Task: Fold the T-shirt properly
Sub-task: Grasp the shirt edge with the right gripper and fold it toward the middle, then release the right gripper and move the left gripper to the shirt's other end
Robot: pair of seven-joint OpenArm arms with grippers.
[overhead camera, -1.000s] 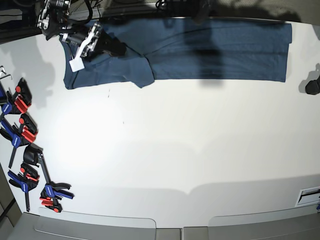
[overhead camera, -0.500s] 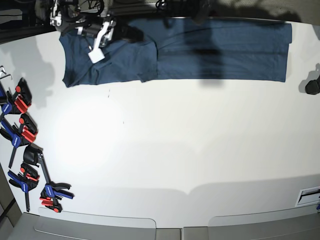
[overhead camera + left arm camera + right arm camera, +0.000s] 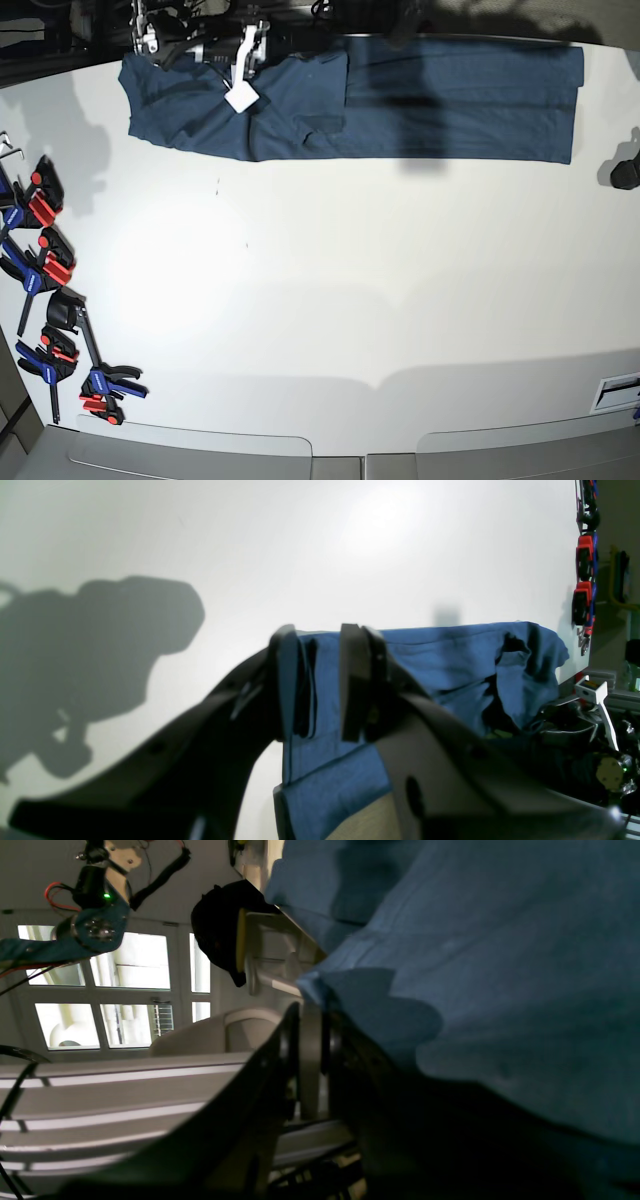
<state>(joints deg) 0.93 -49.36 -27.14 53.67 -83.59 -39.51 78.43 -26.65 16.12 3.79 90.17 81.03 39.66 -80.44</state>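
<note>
The dark teal-blue T-shirt (image 3: pixel 460 100) lies stretched along the table's far edge. Its left part is lifted and doubled over toward the right. My right gripper (image 3: pixel 242 85) hangs over that left part, shut on a pinch of the cloth. In the right wrist view the shut fingers (image 3: pixel 310 1050) meet the shirt (image 3: pixel 500 965) at its edge. In the left wrist view my left gripper (image 3: pixel 322 645) stands at the shirt's (image 3: pixel 440 660) other end. Its jaws are apart and empty, well above the table. I cannot make out the left gripper in the base view.
Several red-and-blue clamps (image 3: pixel 45 265) lie along the table's left edge, and they also show in the left wrist view (image 3: pixel 584 590). A black object (image 3: pixel 625 172) sits at the right edge. The shirt hangs slightly over the far table edge.
My right gripper has moved to the right along the far edge, pulling the shirt's left part over itself. The shirt's right half and the left gripper have not moved.
</note>
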